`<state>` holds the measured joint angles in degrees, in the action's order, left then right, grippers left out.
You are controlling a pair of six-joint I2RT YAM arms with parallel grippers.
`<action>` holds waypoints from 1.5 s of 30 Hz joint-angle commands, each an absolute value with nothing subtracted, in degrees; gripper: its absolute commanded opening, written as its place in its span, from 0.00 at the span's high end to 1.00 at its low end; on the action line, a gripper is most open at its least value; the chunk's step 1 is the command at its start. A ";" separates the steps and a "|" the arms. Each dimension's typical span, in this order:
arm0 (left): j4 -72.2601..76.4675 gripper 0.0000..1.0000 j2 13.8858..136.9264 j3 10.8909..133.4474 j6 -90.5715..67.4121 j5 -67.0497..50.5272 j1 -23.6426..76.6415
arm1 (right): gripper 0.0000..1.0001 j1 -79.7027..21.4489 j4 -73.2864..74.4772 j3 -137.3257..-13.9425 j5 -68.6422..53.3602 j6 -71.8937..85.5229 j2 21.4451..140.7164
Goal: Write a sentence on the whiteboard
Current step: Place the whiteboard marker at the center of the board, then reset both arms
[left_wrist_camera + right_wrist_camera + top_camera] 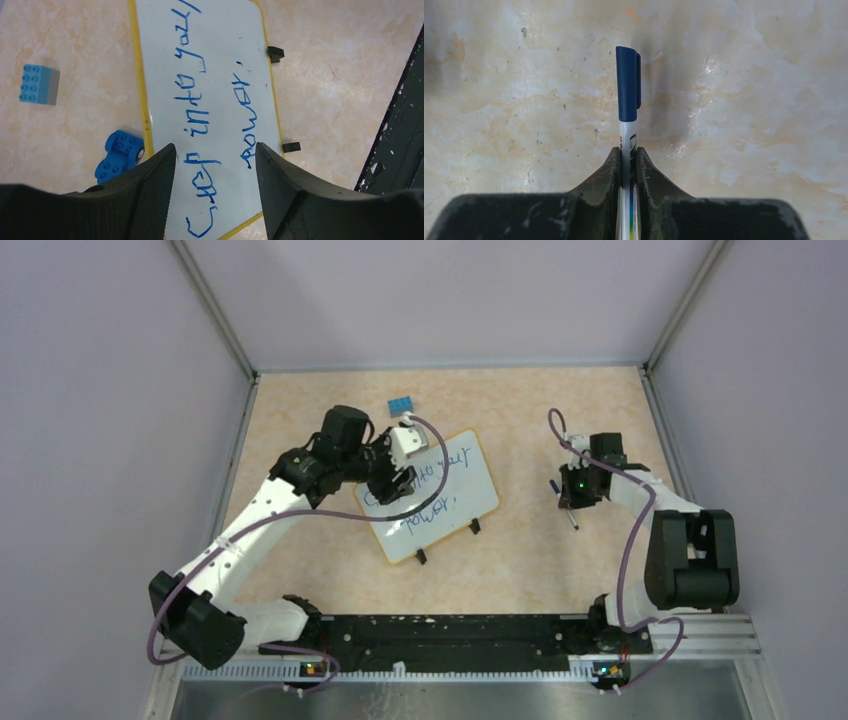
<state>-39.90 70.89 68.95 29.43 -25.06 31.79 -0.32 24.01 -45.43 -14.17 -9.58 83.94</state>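
The whiteboard (pixel 468 498) lies flat on the table (pixel 540 565), a bit crooked, with its two little black feet (pixel 291 147) on the edge that faces the arms. The sentence (pixel 197 120) is in blue, in two lines, and it looks like "Step into your power". The left gripper (pixel 215 147) is over the left end of the board. Its jaws are spread wide with nothing in them, and the first letters show in the gap between the two fingers (pixel 150 195). The fingers do not touch the board. Two small blue bricks sit on the table just past the far edge of the board: a blue brick with a wheel (pixel 119 155) right by the yellow rim, and a pale blue brick (pixel 39 85) farther off. The right gripper (pixel 628 160) is well off to the right of the board. Its jaws are pressed on a marker (pixel 628 85) with its dark blue cap on.
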 commanded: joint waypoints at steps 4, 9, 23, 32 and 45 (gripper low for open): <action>-31.26 0.36 67.80 66.16 20.75 -28.07 23.54 | 0.95 -0.26 21.08 -45.40 -11.61 -8.22 86.78; -29.52 0.36 67.78 65.64 17.57 -32.99 14.64 | 0.87 -0.24 21.98 -45.26 -12.09 -7.97 87.70; -33.03 0.31 71.46 67.28 14.70 -46.98 -4.59 | 0.52 -0.24 28.31 -50.30 -16.45 -7.47 83.76; -42.10 0.01 82.09 77.82 16.33 -49.22 -14.74 | 0.11 1.47 32.72 -67.71 -21.62 -7.92 80.82; -39.45 0.01 93.43 77.07 18.30 -39.02 -20.27 | 0.10 12.87 26.48 -76.83 -28.98 -5.34 84.15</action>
